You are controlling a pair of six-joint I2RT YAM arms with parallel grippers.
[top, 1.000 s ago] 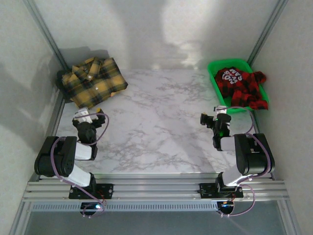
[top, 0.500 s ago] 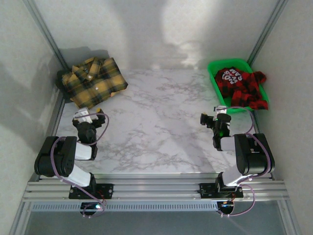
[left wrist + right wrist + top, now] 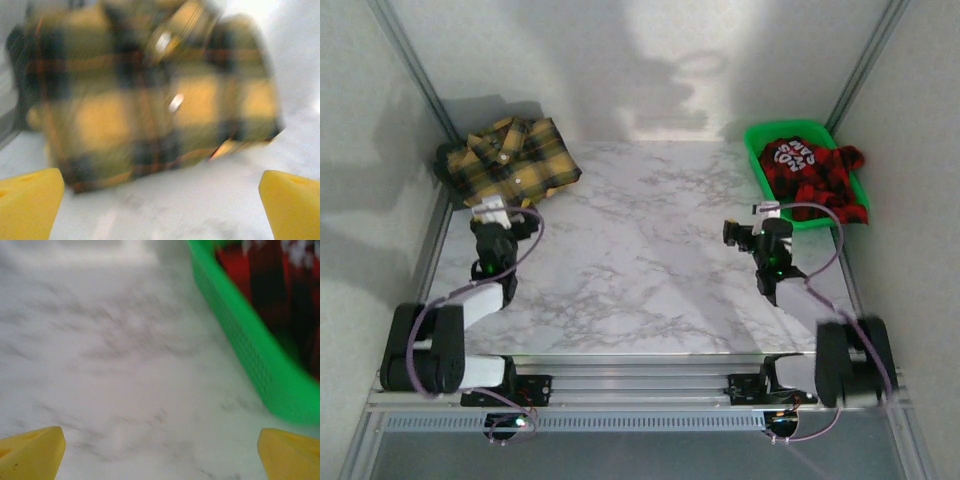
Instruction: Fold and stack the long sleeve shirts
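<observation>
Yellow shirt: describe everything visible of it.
The yellow shirt is yellow-and-black plaid, flannel by its look, with white buttons down the front. It lies loosely folded and rumpled on the marble table, in the far left corner. The left gripper, open, sits just short of its near edge, apparently not touching.

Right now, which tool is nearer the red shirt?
Right. The right tool is beside the tray holding the red shirt; the left tool is across the table, by the yellow shirt.
</observation>
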